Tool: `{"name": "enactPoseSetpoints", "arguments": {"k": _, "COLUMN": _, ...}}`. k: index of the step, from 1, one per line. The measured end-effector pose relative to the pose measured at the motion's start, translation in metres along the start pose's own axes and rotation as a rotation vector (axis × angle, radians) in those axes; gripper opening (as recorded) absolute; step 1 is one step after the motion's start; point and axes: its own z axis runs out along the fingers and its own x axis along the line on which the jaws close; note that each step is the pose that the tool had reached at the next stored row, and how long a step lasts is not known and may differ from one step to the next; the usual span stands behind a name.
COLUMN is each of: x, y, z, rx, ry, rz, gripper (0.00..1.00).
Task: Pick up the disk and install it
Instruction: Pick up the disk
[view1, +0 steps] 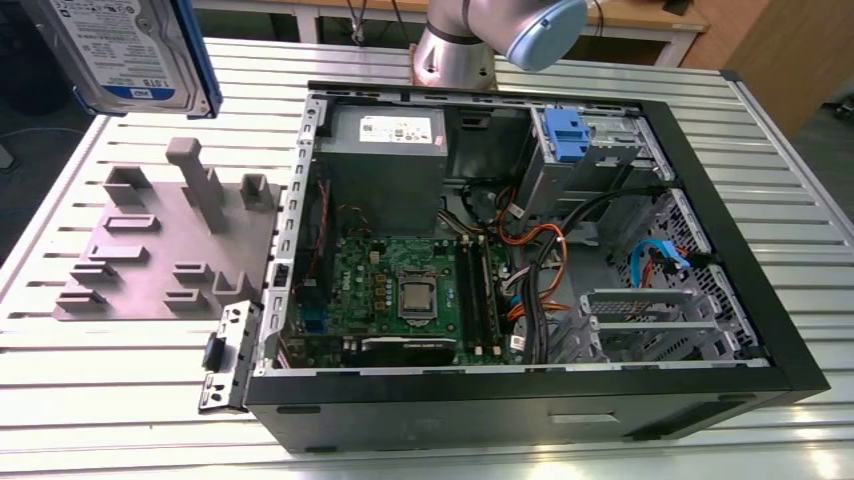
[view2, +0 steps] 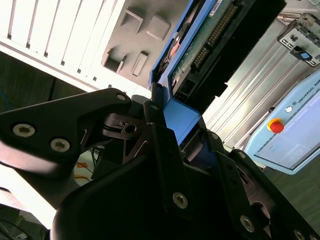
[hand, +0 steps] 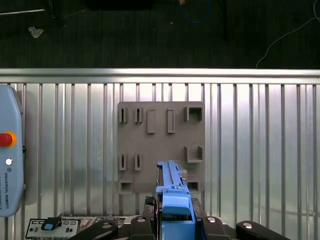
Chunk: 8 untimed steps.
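- The fingers (view2: 162, 150) are clamped on the blue frame of the disk (view1: 127, 50).
- The disk hangs above the grey holder (view1: 147, 270) on the bench (view1: 134, 400), beside the open computer case (view1: 534, 250).

The open computer case (view1: 534, 400) lies on its side on the surface (view1: 120, 400), with the fixture plate (view1: 147, 260) just beside it on the exterior view's left. The arm's base (view1: 454, 55) stands behind the case. Inside the case, the power supply (view1: 387, 135) sits at the far end. The motherboard (view1: 400, 290) lies nearer, and the drive cage (view1: 587, 150) is toward the exterior view's right. The disk (view1: 127, 50) hangs above the plate, clear of it, clamped on edge in the claw (view2: 180, 125). A teach pendant (hand: 9, 150) lies on the surface, apart from the plate.
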Motion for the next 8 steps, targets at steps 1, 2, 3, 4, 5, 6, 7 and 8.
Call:
{"name": "enactPoseSetpoints", "arguments": {"k": 1, "x": 0.0, "y": -0.0001, "z": 0.0, "rx": 0.0, "ry": 0.0, "rz": 0.0, "gripper": 0.37}}
{"name": "enactPoseSetpoints", "arguments": {"k": 2, "x": 0.0, "y": -0.0002, "z": 0.0, "rx": 0.0, "ry": 0.0, "rz": 0.0, "gripper": 0.37}}
{"name": "enactPoseSetpoints", "arguments": {"k": 3, "x": 0.0, "y": -0.0002, "z": 0.0, "rx": 0.0, "ry": 0.0, "rz": 0.0, "gripper": 0.37}}
{"name": "enactPoseSetpoints", "arguments": {"k": 4, "x": 0.0, "y": -0.0002, "z": 0.0, "rx": 0.0, "ry": 0.0, "rz": 0.0, "gripper": 0.37}}
{"name": "enactPoseSetpoints", "arguments": {"k": 5, "x": 0.0, "y": -0.0002, "z": 0.0, "rx": 0.0, "ry": 0.0, "rz": 0.0, "gripper": 0.37}}
{"name": "enactPoseSetpoints", "arguments": {"k": 6, "x": 0.0, "y": -0.0004, "z": 0.0, "rx": 0.0001, "ry": 0.0, "rz": 0.0, "gripper": 0.37}}
{"name": "enactPoseSetpoints", "arguments": {"k": 7, "x": -0.0001, "y": -0.0007, "z": 0.0, "rx": 0.0, "ry": 0.0, "rz": 0.0, "gripper": 0.37}}
{"name": "enactPoseSetpoints", "arguments": {"k": 8, "x": 0.0, "y": -0.0008, "z": 0.0, "rx": 0.0, "ry": 0.0, "rz": 0.0, "gripper": 0.37}}
